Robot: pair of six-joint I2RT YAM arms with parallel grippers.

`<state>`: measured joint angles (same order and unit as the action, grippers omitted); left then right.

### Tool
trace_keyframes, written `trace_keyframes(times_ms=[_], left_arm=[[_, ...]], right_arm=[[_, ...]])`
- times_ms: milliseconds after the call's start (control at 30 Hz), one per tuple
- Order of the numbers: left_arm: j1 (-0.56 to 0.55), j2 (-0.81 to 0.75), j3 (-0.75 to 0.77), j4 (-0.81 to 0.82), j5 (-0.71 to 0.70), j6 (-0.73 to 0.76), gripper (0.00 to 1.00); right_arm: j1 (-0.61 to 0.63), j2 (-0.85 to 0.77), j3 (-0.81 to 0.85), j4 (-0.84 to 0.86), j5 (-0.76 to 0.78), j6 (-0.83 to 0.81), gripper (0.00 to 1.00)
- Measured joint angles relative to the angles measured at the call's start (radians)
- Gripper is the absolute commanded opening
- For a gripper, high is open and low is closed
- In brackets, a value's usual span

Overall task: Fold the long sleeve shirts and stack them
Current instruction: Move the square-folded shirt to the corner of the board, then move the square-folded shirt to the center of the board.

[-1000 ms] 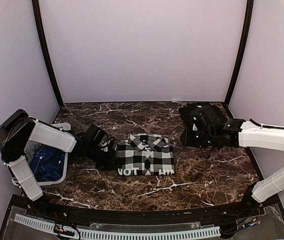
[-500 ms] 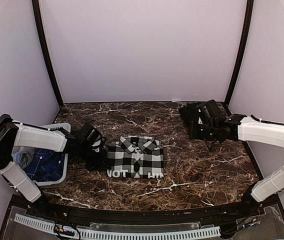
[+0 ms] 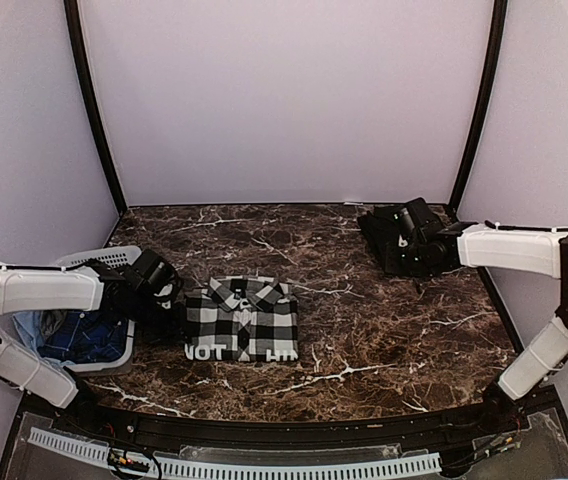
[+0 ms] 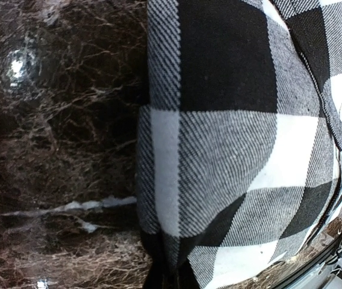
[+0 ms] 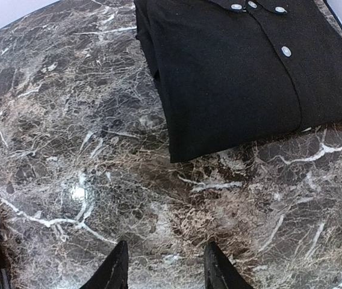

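A folded black-and-white check shirt [image 3: 241, 320] with white letters along its near edge lies left of the table's middle. My left gripper [image 3: 175, 311] is shut on this shirt's left edge. In the left wrist view the check cloth [image 4: 237, 150] fills the right side, and the left gripper [image 4: 168, 280] pinches its fold at the bottom. A folded black shirt [image 3: 376, 222] with white buttons lies at the back right. My right gripper [image 3: 396, 262] hovers over its near edge. In the right wrist view the right gripper [image 5: 165, 271] is open above bare marble, short of the black shirt [image 5: 243, 78].
A white perforated basket [image 3: 99, 258] stands at the left edge with blue cloth [image 3: 89, 335] inside, under my left arm. Dark marble tabletop [image 3: 384, 340] spreads between the two shirts. Purple walls close in the back and sides.
My left arm has drawn back to the left, dragging the check shirt with it. My right arm has pulled back toward the far right corner over the black shirt.
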<state>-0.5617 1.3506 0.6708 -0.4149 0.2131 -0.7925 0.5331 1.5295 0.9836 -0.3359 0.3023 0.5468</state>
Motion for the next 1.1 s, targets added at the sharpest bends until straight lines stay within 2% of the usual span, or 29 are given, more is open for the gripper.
trace_keyframes(times_ms=[67,133,200,267,333,467,800,1000,1100], left_arm=[[0.004,-0.014,-0.008,-0.011,-0.008,0.000,0.04],[0.008,-0.030,-0.010,-0.023,-0.017,0.002,0.13],[0.009,-0.041,-0.010,-0.033,-0.027,0.010,0.25],[0.009,-0.044,-0.004,-0.047,-0.033,0.020,0.41],[0.009,-0.044,0.006,-0.059,-0.039,0.041,0.51],[0.009,-0.058,0.053,-0.087,-0.058,0.061,0.63],[0.009,-0.119,0.202,-0.114,-0.079,0.129,0.64],[0.009,-0.117,0.224,-0.101,-0.070,0.154,0.64],[0.009,-0.105,0.228,-0.082,-0.062,0.161,0.64]], right_arm=[[-0.013,0.031,0.017,0.002,-0.005,-0.011,0.39],[-0.019,0.060,0.033,0.003,-0.009,-0.019,0.39],[-0.022,0.093,0.054,0.004,-0.013,-0.027,0.39],[-0.023,0.128,0.080,0.005,-0.016,-0.035,0.39],[-0.023,0.156,0.102,0.003,-0.016,-0.042,0.39],[-0.024,0.220,0.157,-0.002,-0.012,-0.061,0.39],[-0.061,0.365,0.276,-0.030,0.025,-0.098,0.36],[-0.071,0.425,0.328,-0.048,0.048,-0.101,0.33],[-0.071,0.456,0.346,-0.055,0.052,-0.103,0.28]])
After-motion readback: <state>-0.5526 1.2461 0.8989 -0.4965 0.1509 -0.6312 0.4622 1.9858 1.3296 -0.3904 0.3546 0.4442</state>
